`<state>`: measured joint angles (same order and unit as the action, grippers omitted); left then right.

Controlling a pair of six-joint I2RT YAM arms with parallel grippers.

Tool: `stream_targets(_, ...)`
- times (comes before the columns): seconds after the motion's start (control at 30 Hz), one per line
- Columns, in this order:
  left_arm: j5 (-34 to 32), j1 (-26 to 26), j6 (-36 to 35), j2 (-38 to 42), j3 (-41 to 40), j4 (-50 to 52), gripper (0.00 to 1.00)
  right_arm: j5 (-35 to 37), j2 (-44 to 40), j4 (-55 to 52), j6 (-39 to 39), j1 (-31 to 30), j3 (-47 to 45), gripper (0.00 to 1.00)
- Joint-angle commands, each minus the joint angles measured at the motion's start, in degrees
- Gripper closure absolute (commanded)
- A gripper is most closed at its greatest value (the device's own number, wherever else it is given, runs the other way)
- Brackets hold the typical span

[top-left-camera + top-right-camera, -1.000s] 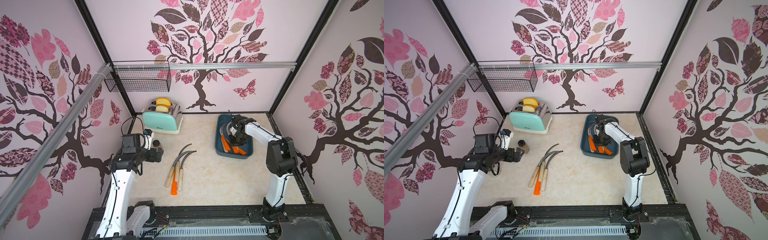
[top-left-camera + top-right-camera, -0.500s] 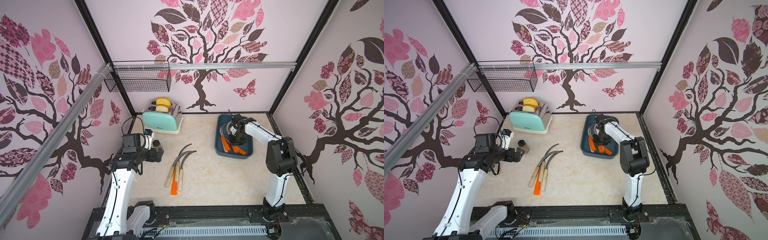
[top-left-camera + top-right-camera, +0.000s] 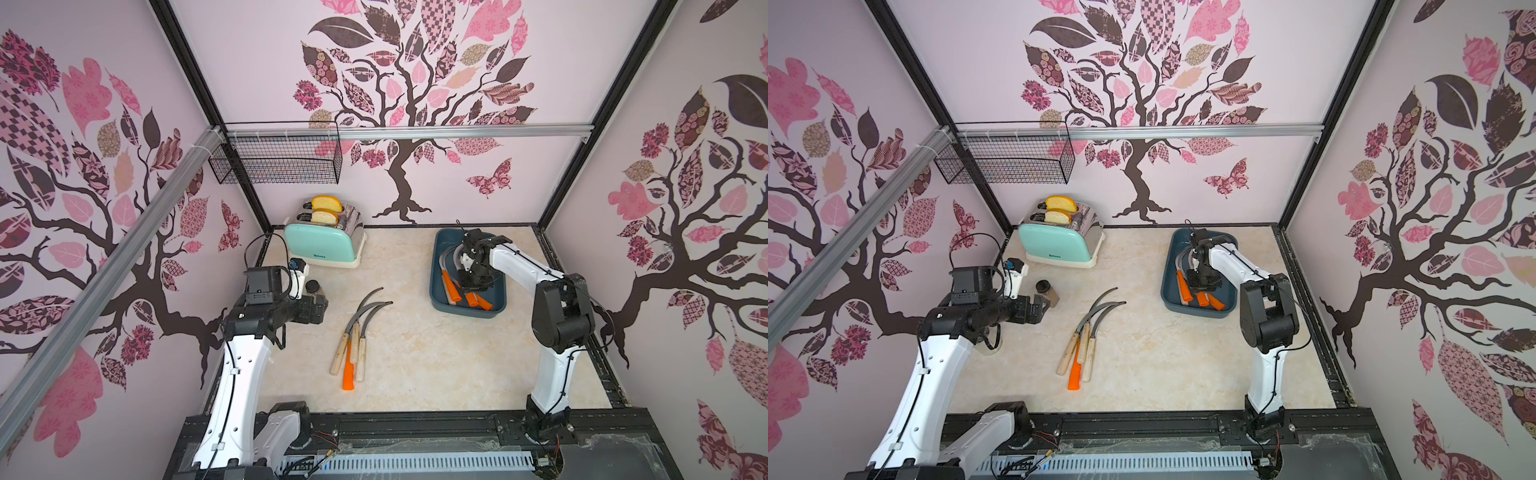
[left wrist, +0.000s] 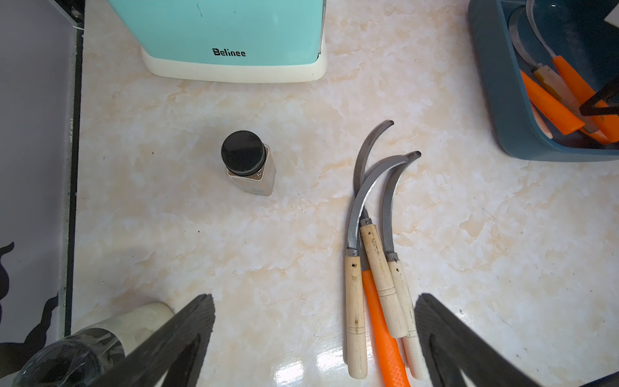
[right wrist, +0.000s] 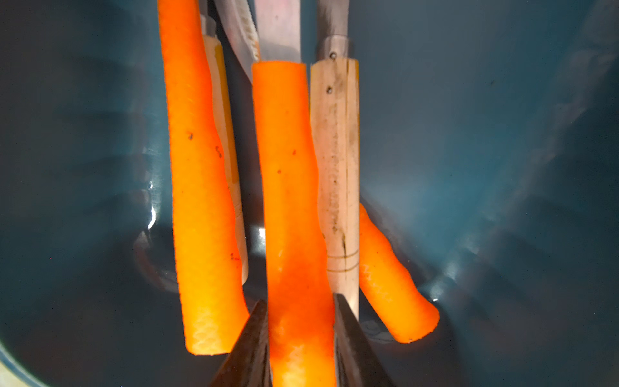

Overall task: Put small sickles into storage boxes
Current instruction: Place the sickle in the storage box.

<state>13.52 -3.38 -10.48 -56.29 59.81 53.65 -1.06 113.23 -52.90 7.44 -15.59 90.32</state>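
Four grey-bladed sickles point(image 3: 353, 338) loose outside teal plastic tray point(image 3: 467, 311); right gripper point(image 5: 299, 301) clamped on orange-handled sickle point(image 5: 288, 167) inside; left gripper point(image 4: 315, 298) wide apart.

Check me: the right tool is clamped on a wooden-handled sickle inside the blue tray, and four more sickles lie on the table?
Not quite. The right wrist view shows the right tool clamped on an orange-handled sickle, not wooden. The blue tray and four sickles on the table are right.

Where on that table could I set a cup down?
Bare marble lies between the loose sickles and the blue tray, and along the front edge. Crowded: the left side, with toaster, small jar and left end effector; the tray, with its sickles and the right end effector gripping an orange-handled sickle.
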Motion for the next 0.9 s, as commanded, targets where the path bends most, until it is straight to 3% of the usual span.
stream_targets(0.0,0.73,-0.26,0.02,0.22,1.48,-0.14,0.02,0.71,-1.03,-1.47,-0.59,0.29,0.12,0.77)
stream_targets(0.87,0.81,-0.25,0.07,0.49,1.71,-0.12,0.02,1.15,-1.44,-1.42,-0.59,-0.4,-1.55,0.69)
